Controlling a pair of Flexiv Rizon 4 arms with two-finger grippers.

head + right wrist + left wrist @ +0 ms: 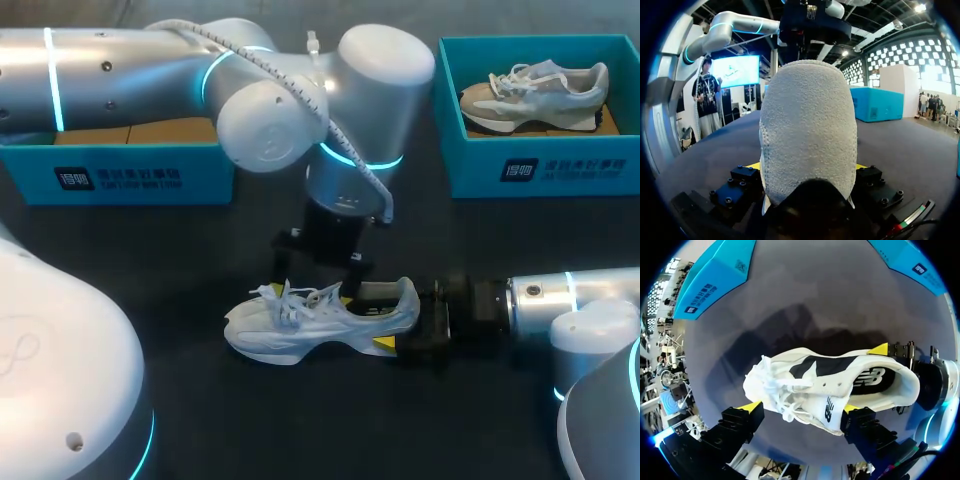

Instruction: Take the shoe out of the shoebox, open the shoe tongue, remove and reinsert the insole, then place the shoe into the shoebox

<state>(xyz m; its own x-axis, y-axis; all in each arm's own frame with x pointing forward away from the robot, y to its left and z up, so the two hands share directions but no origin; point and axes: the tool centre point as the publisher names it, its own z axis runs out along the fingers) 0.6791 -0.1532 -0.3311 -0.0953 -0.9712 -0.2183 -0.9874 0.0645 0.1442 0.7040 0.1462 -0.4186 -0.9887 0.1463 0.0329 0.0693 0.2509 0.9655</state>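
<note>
Right tool [398, 318]: clamped on the heel of the shoe [320, 320]. In the right wrist view its fingers [737, 187] sit against both sides of the heel, and the heel fills the gap between them. Right arm [560, 300] comes in from the right edge of the surface [250, 420], low and roughly level, in line with the shoe's length.

Shoe: mid-surface, sole down; cannot tell whether the sole rests on the surface or sits just above it. White to pale grey upper, white laces bunched over the forefoot, thick pale sole, fuzzy grey panel on the back of the heel. The mouth is open and shows a black insole [875, 380]. Long axis runs parallel to the near edge, with the toe toward the left edge and the heel toward the right edge.

Left tool [800, 409]: spread wide, gripping nothing, above the shoe's lace and mid section, pointing straight down. Left arm [150, 60] enters from the far left corner and crosses above the far half of the surface.

Far edge: left shoebox [120, 175], teal, near the far left corner, well apart from the shoe. Right shoebox [540, 165], teal, at the far right corner, holds a second shoe [535, 90] with its toe toward the left edge.
</note>
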